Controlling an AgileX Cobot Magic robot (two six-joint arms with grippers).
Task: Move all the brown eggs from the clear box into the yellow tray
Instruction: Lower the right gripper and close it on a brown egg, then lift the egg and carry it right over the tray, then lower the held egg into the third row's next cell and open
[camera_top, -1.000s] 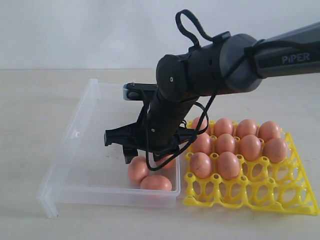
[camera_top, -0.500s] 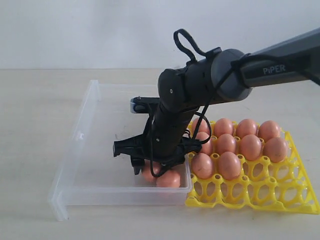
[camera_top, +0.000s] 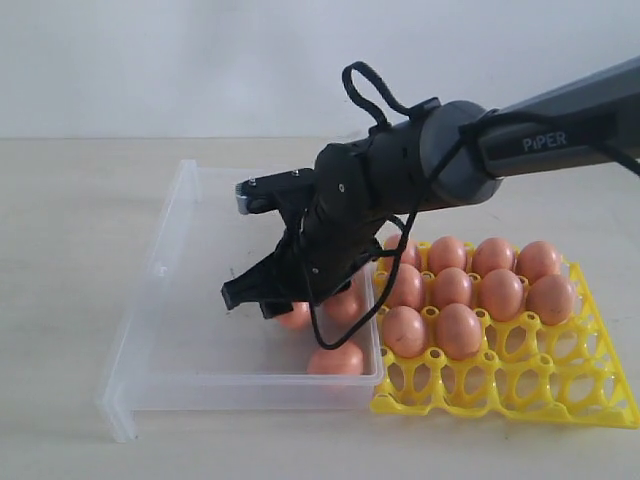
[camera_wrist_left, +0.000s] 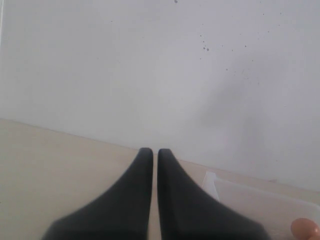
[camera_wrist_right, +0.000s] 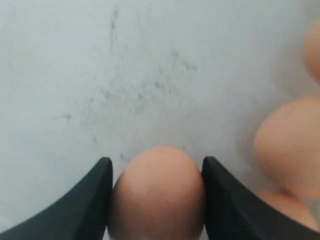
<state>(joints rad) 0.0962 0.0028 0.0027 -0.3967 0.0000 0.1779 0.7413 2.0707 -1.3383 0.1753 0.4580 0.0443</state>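
My right pincer (camera_wrist_right: 156, 163) is closed on 1 brown egg (camera_wrist_right: 157, 197) across its middle; light, smooth, brittle: I judge gentle pressure best.

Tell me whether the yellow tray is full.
Not full: eggs sit in the far rows of the tray; its near row stands empty.

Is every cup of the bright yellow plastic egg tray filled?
No, the bright yellow plastic egg tray has empty cups all along its near row.
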